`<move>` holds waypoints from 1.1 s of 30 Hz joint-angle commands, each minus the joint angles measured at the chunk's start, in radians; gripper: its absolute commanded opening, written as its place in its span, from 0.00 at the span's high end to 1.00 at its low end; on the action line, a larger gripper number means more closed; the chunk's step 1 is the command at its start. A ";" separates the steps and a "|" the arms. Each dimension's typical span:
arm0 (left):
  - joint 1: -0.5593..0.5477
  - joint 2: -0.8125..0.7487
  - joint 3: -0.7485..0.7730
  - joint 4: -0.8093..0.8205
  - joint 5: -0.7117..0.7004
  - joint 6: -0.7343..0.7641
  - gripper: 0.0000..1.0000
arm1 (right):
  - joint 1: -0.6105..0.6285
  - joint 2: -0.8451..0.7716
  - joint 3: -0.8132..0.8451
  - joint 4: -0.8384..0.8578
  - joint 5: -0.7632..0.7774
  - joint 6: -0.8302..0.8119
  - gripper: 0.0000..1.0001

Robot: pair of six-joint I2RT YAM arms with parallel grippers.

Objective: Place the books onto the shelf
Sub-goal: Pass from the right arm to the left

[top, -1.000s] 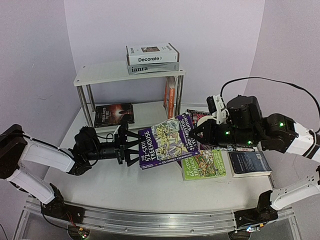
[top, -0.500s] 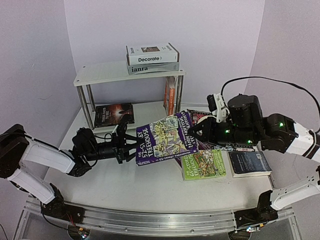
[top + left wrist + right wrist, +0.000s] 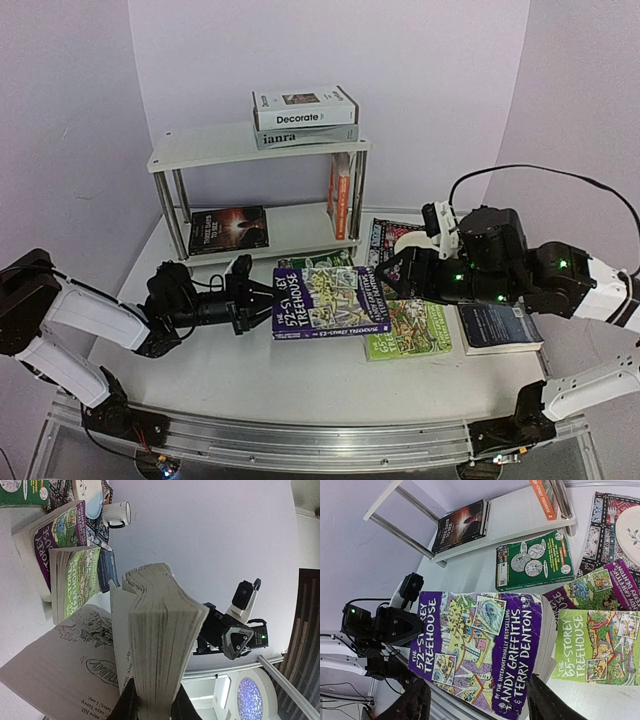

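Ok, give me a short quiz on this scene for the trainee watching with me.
1. True or false: Decorate lies on top of ianra on the top tier of the shelf.
2. Which gripper clamps the purple book? A. left gripper B. right C. neither
3. Fill in: the dark book lies flat on the shelf's ____ tier.
Key: 1 true. 2 A; the right gripper is open. 3 lower.
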State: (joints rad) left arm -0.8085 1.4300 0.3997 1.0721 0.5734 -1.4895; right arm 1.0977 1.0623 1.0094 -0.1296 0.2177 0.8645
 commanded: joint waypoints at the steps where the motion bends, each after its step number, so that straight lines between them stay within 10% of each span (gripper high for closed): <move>1: 0.003 -0.009 -0.004 0.096 -0.028 -0.004 1.00 | 0.001 -0.038 0.002 -0.035 -0.067 -0.177 0.23; 5: 0.003 0.017 -0.006 0.095 -0.033 -0.021 1.00 | 0.066 0.054 0.107 -0.177 -0.140 -0.413 0.22; 16: 0.003 0.050 -0.001 0.094 -0.025 -0.039 1.00 | 0.389 0.337 0.249 -0.300 0.329 -0.998 0.16; 33: 0.003 0.048 -0.007 0.094 -0.015 -0.038 1.00 | 0.482 0.717 0.386 -0.348 0.809 -1.241 0.35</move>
State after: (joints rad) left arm -0.8082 1.4921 0.3824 1.0531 0.5468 -1.5188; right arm 1.5745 1.7308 1.3456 -0.4290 0.8735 -0.3298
